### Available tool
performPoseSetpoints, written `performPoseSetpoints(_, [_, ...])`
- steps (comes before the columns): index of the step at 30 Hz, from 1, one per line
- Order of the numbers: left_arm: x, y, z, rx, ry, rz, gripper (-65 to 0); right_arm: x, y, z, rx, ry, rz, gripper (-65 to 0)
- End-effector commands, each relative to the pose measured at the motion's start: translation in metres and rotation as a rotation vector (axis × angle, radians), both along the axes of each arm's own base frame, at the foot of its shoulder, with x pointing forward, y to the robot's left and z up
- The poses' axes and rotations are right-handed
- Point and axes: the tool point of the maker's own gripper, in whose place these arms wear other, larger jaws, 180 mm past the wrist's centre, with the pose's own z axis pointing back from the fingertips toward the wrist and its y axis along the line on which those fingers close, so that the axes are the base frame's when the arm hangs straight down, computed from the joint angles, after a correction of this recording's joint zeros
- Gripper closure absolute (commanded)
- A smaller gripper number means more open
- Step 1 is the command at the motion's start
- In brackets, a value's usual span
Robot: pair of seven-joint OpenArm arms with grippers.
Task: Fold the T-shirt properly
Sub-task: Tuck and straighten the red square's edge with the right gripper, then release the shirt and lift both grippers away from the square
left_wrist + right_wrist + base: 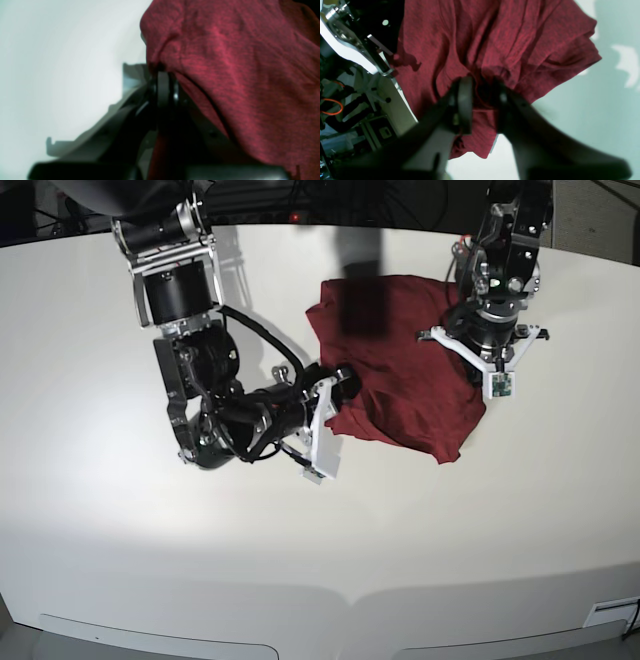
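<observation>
On table, near edge: bare white table point(320, 560), nothing between front rim and the T-shirt.
T-shirt: maroon T-shirt point(400, 385) lies bunched in a rough rectangle on the table, past mid-depth, wrinkled, layers overlapping; sleeves not separable.
Right gripper: right gripper point(480, 100) sits at the T-shirt's near-left edge, arm tilted, held raised above the table. Wrist view shows a gathered bunch of cloth between the two fingers point(465, 100), jaws narrowed around it with a gap left; looks like a pinch on the hem, how firm cannot be told.
Left gripper: left gripper point(163, 82) at the T-shirt's far-right edge, pointing down. Jaws fully closed; cloth drapes right over the tip and appears caught there, so judged pinching the fabric edge.
Step in hand: judged as taking hold of two opposite edges of the T-shirt, right side finishing its pinch, ahead of a lift or spread.
Progress: early; garment crumpled, no clean fold visible.
Next move needs: both pinches secure on one or few layers, then raise and pull apart evenly to flatten the T-shirt before folding.
Risk: right pinch grabbing several layers, or thin cloth slipping out under tension.
</observation>
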Motion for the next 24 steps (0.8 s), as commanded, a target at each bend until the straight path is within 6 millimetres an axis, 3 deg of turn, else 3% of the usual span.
performPoseSetpoints(1, [0.007, 0.001, 0.01, 0.009, -0.038, -0.004, 0.0, 0.012, 0.005, 0.017, 0.031, -0.048, 0.006, -6.7])
performPoseSetpoints(4, [0.007, 0.001, 0.01, 0.009, -0.038, -0.004, 0.0, 0.012, 0.003, 0.017, 0.027, -0.049, 0.004, 0.0])
performPoseSetpoints(9, [0.007, 0.001, 0.009, 0.009, -0.037, -0.004, 0.0, 0.019, 0.003, 0.022, 0.026, -0.069, 0.002, 0.0])
performPoseSetpoints(18, [0.006, 0.001, 0.009, 0.008, -0.035, -0.004, 0.0, 0.074, -0.01, 0.046, -0.067, -0.267, -0.064, 0.0])
performPoseSetpoints(24, [0.006, 0.001, 0.008, 0.005, -0.029, -0.003, 0.0, 0.091, -0.016, 0.046, -0.103, -0.357, -0.112, 0.0])
